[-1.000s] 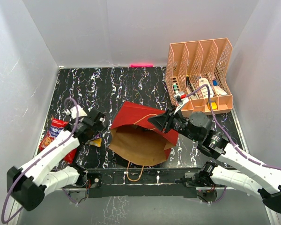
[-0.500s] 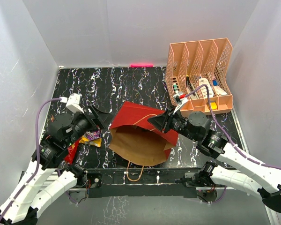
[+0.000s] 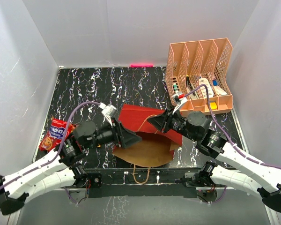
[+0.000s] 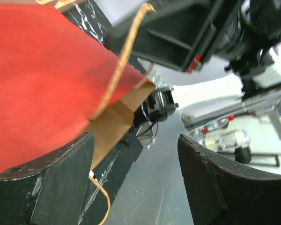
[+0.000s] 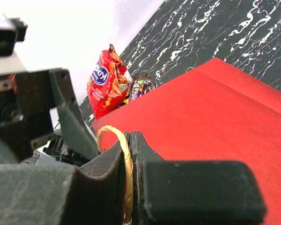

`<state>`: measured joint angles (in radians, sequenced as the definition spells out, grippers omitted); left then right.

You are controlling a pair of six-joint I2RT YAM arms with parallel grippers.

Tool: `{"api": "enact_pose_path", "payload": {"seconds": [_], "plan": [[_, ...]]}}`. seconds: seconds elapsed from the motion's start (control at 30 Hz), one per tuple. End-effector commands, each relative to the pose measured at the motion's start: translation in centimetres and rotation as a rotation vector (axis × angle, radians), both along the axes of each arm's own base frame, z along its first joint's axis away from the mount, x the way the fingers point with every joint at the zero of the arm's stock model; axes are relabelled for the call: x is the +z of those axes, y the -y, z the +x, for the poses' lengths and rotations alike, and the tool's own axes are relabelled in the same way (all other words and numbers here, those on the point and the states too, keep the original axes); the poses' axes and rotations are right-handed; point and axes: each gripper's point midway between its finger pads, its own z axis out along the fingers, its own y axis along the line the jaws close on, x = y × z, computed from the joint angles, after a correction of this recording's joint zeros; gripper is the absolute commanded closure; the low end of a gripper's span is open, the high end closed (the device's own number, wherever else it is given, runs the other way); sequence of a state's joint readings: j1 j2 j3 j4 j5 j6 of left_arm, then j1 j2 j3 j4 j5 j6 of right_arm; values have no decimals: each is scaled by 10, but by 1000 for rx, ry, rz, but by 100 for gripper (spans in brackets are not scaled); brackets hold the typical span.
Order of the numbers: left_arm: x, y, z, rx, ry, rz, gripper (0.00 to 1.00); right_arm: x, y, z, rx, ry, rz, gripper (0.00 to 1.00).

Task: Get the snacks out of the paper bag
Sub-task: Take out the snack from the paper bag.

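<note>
The paper bag, dark red outside and brown inside, lies in the middle with its mouth toward the near edge. My right gripper is shut on its upper cord handle, with the jaws pressed together on the cord. My left gripper is open and empty at the left side of the bag's mouth. In the left wrist view the red bag wall and a cord handle lie just ahead of it. The large red snack bag lies at the left, with small candy packets beside it.
The peach mesh file rack with pens and small items stands at the back right. The bag's lower cord handle hangs over the near table edge. White walls enclose the black marbled table.
My left arm has swung right, from the snack pile at the left to the bag's mouth. The bag's mouth looks flatter. My right gripper has kept hold of the handle.
</note>
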<state>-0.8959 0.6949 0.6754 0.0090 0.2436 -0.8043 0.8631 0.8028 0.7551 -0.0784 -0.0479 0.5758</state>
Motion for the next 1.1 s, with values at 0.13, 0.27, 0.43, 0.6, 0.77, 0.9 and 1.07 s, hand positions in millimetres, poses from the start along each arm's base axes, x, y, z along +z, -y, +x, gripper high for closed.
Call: {"api": "enact_pose_path", "payload": {"seconds": [0.13, 0.27, 0.43, 0.6, 0.77, 0.9, 1.07], "plan": [[-38, 36, -18, 59, 188, 246, 33, 24, 0, 6, -23, 55, 36, 93], [-50, 42, -22, 100, 293, 371, 33, 24, 2, 7, -31, 58, 34, 93], [-85, 58, -32, 79, 363, 508, 34, 26, 2, 6, -29, 63, 41, 93], [-119, 68, -33, 47, 464, 420, 32, 37, 3, 2, -18, 77, 66, 93], [-134, 67, -10, 159, 585, 461, 28, 39, 3, 1, -10, 79, 73, 93], [-164, 72, 10, 192, 691, 687, 31, 39, -1, -1, 8, 72, 84, 93], [-184, 72, 38, 233, 734, 785, 40, 40, -6, -4, 35, 66, 91, 93]]}}
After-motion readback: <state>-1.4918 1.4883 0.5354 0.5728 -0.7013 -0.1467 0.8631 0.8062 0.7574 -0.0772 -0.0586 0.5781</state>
